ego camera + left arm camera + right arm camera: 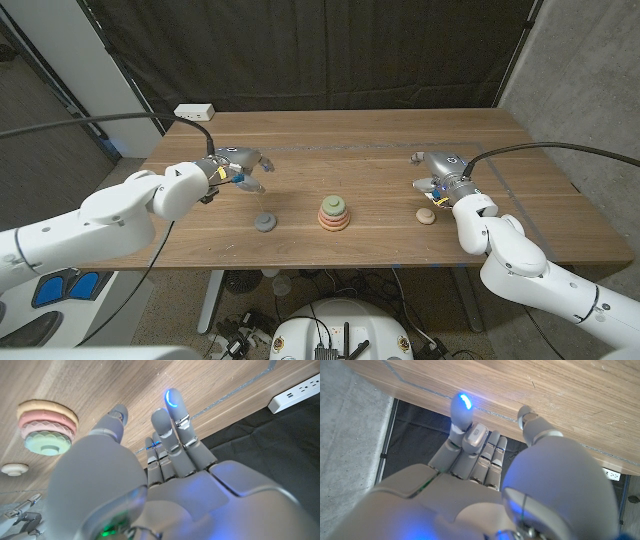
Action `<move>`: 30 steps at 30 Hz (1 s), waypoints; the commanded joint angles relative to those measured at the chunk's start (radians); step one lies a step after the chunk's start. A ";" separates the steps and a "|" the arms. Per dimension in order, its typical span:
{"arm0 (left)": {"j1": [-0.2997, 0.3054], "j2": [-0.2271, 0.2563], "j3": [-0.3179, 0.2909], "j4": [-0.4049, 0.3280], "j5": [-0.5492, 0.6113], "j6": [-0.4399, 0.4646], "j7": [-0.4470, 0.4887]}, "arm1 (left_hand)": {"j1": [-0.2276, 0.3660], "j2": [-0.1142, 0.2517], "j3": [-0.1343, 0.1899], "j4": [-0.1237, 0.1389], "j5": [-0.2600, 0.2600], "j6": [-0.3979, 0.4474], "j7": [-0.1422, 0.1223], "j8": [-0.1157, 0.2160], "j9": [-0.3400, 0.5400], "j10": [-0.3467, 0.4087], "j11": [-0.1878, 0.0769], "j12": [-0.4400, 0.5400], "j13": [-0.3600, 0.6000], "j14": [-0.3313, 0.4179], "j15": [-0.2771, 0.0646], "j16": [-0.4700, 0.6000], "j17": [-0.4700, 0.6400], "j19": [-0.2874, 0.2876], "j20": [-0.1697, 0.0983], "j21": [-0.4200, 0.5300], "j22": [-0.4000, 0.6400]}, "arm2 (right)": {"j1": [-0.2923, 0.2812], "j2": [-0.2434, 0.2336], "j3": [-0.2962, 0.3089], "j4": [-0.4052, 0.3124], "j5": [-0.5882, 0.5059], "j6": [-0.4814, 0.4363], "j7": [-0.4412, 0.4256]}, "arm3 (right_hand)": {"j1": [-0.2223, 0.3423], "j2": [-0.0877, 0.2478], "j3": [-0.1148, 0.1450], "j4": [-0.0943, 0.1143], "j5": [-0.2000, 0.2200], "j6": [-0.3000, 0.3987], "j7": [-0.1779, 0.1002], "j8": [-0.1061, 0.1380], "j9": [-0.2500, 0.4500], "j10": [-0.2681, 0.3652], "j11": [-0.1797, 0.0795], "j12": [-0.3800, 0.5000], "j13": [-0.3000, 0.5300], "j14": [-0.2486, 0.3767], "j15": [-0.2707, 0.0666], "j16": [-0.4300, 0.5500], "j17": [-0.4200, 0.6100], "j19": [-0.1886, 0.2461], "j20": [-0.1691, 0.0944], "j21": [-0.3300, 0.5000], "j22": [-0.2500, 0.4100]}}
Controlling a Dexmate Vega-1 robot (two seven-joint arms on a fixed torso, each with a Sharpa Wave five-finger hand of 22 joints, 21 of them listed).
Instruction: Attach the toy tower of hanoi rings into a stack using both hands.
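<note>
Left arm (90, 215) comes in from the near-left corner. Left hand (235, 168) hovers over the table's left half, fingers spread apart, nothing in them. The left wrist view confirms: left hand fingers (172, 415) extend loosely, no object between them.

Wooden table (360, 135), dark curtain behind it. White power strip (195, 111) sits at the far-left edge.

Grey ring (265, 222) lies flat on the table, just near and right of the left hand, not touched by it, apart from the stack.

Ring stack (334, 212) stands near the table's middle: wide orange-tan ring at the bottom, then pink, then a green one on top, upright. Also seen in the left wrist view (46, 427).

Small tan ring (427, 215) lies flat to the right of the stack, well apart from it, just near of the right hand. Seen too in the left wrist view (15, 468).

Right hand (440, 175) hovers over the table's right half, above the tan ring, not holding it. Fingers apart, empty. In the right wrist view the fingers (465, 415) reach out over the table edge, a blue light at one tip, nothing held. Right arm (520, 260) comes in from the near-right corner.
</note>
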 commanded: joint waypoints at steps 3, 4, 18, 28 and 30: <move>0.022 0.088 -0.019 -0.007 -0.023 -0.052 -0.061 | 0.035 -0.019 -0.021 0.001 -0.014 -0.054 -0.005 -0.013 -0.001 -0.056 0.005 -0.012 0.004 -0.016 -0.017 0.002 -0.016 -0.023 -0.101 0.014 0.007 | 0.017 -0.002 -0.018 0.002 0.006 -0.008 0.005 | -0.001 0.012 0.008 -0.001 0.005 0.011 0.004 0.005 -0.002 0.012 -0.002 -0.004 -0.001 0.006 -0.049 -0.003 0.001 -0.007 -0.025 0.008 -0.002; 0.025 0.093 -0.021 -0.006 -0.028 -0.054 -0.061 | 0.036 -0.021 -0.027 0.004 -0.016 -0.063 -0.005 -0.013 -0.002 -0.073 0.011 -0.015 0.003 -0.020 -0.017 0.000 -0.022 -0.025 -0.100 0.017 0.008 | 0.021 0.000 -0.021 0.003 0.003 -0.010 0.008 | -0.001 0.013 0.008 -0.001 0.005 0.011 0.003 0.005 -0.002 0.012 -0.002 -0.004 -0.002 0.006 -0.049 -0.003 0.001 -0.005 -0.025 0.010 0.000; 0.079 0.135 -0.036 0.014 -0.111 -0.051 -0.005 | 0.025 -0.024 -0.066 0.022 -0.031 -0.140 0.021 -0.015 -0.010 -0.172 0.059 -0.017 -0.007 -0.036 -0.017 -0.001 -0.058 -0.042 -0.097 0.015 0.002 | 0.053 0.002 -0.047 0.007 -0.012 -0.012 0.039 | 0.000 0.017 0.010 -0.001 0.007 0.017 0.006 0.004 -0.006 0.021 -0.001 -0.003 -0.004 0.008 -0.050 -0.002 0.001 -0.008 -0.025 0.011 -0.006; 0.053 0.120 0.005 0.034 -0.076 -0.082 -0.029 | 0.024 -0.021 -0.078 0.022 -0.035 -0.145 0.026 -0.007 -0.015 -0.175 0.064 -0.008 -0.013 -0.042 -0.017 0.000 -0.072 -0.043 -0.097 0.012 0.001 | 0.063 0.004 -0.054 0.006 -0.021 -0.015 0.055 | -0.001 0.020 0.012 0.000 0.008 0.019 0.006 0.003 -0.009 0.024 0.000 -0.003 -0.005 0.009 -0.049 -0.002 0.001 -0.007 -0.025 0.015 -0.007; 0.045 0.112 0.013 0.039 -0.068 -0.096 -0.038 | 0.025 -0.019 -0.080 0.023 -0.035 -0.145 0.027 -0.006 -0.016 -0.176 0.064 -0.006 -0.014 -0.037 -0.017 0.008 -0.068 -0.043 -0.097 0.011 0.000 | 0.063 0.006 -0.055 0.005 -0.023 -0.018 0.056 | -0.001 0.021 0.012 0.000 0.009 0.019 0.006 0.003 -0.009 0.025 0.000 -0.003 -0.005 0.009 -0.049 -0.002 0.001 -0.006 -0.025 0.017 -0.006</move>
